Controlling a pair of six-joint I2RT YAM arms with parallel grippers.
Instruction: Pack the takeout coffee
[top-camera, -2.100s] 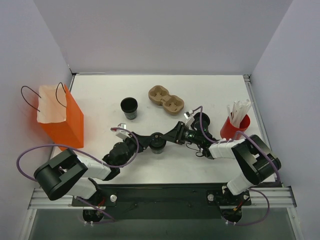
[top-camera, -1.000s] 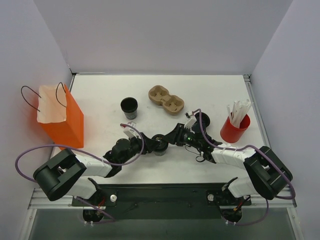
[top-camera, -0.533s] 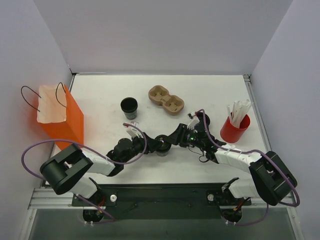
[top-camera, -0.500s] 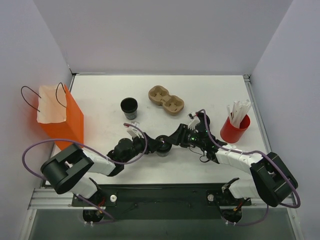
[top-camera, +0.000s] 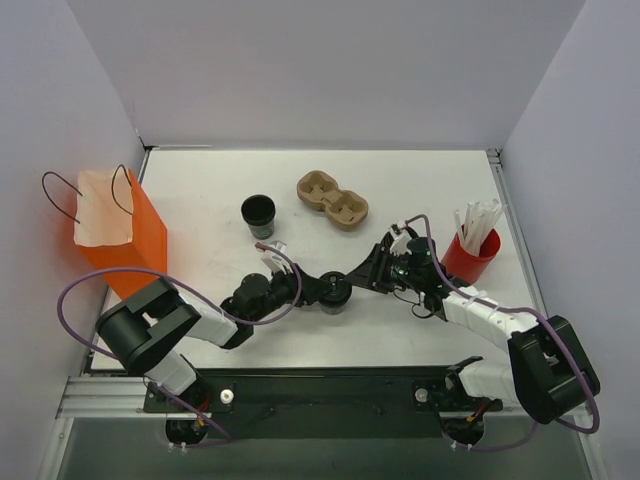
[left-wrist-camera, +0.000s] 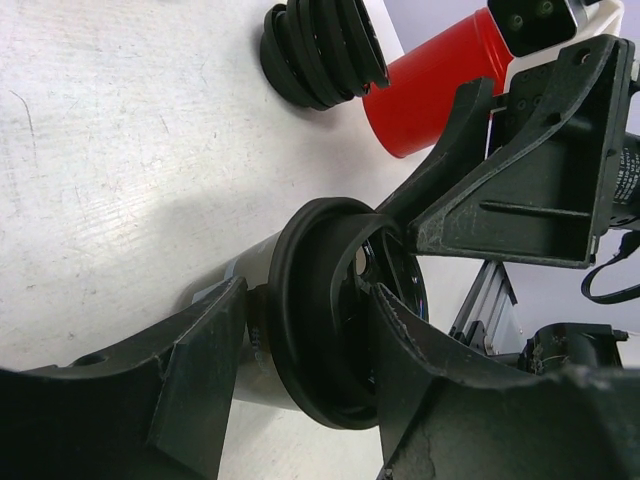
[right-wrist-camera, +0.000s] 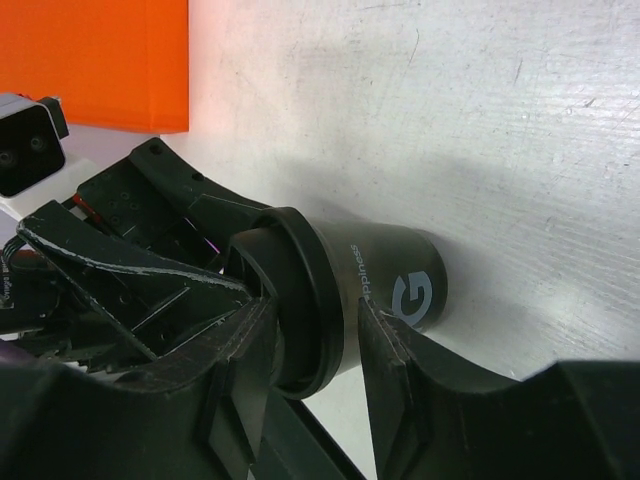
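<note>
The takeout coffee (top-camera: 333, 291), a small black cup with its black lid on, stands at the table's middle front. My left gripper (top-camera: 322, 290) reaches it from the left and my right gripper (top-camera: 348, 283) from the right. In the left wrist view the left gripper (left-wrist-camera: 310, 295) has one finger over the lid (left-wrist-camera: 335, 330) and the other against the cup wall under the rim. In the right wrist view the right gripper (right-wrist-camera: 315, 305) holds the cup (right-wrist-camera: 400, 280) the same way. The orange bag (top-camera: 118, 235) stands open at far left.
A lidless black cup (top-camera: 258, 214) and a brown cup carrier (top-camera: 333, 200) sit behind the coffee. A red cup of white stirrers (top-camera: 470, 250) stands at the right. A stack of loose black lids (left-wrist-camera: 322, 45) lies beside it. White walls enclose the table.
The cup and both grippers have shifted a little to the right. The left arm has stretched out after it and the right arm has drawn back.
</note>
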